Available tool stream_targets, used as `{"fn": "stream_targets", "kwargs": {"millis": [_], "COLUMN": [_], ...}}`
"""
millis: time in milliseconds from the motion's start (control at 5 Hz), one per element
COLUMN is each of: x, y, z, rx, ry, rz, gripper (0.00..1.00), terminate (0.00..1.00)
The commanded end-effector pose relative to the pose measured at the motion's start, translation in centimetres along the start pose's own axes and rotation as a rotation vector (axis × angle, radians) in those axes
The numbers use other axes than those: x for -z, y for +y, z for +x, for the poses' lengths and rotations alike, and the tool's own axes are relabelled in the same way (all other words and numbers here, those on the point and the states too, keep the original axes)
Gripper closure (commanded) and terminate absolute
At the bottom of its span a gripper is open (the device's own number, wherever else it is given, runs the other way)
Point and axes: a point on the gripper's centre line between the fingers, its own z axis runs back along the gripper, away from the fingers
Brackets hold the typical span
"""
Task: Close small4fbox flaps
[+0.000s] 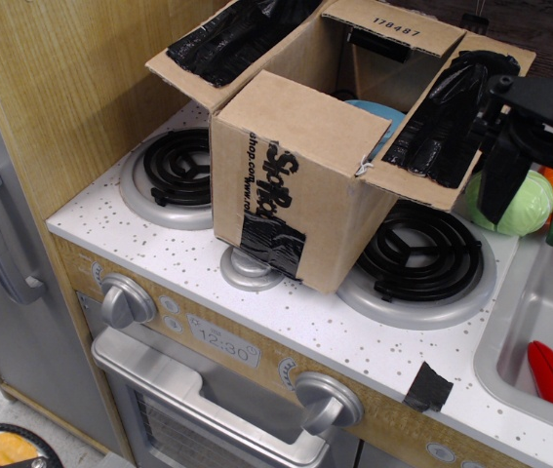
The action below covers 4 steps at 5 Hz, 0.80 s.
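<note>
You see a brown small4fbox point(300, 185) with black lettering and black-taped flaps point(452, 117), black coil burners point(417, 249) on a white speckled surface point(286, 317), and a green cabbage point(520, 205).

From my end the white speckled stovetop point(286, 317) is carrying pretty much everything. The small4fbox point(291, 190) sits right on it between two black coil burners point(177, 168), overlapping the right burner point(422, 255) and a small silver knob point(250, 269) at its front edge. There's a scrap of black tape point(428, 387) stuck near the front right, beside the sink point(510, 336).
</note>
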Motion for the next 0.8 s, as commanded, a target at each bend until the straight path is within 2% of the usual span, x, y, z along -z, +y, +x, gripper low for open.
{"fn": "stream_targets", "kwargs": {"millis": [0, 600], "x": [0.0, 3.0], "y": [0.0, -0.9], "z": [0.0, 0.8], "rx": [0.0, 0.044], "ry": [0.0, -0.061], "rz": [0.0, -0.079], "gripper": [0.0, 0.0], "terminate": [0.0, 0.0]}}
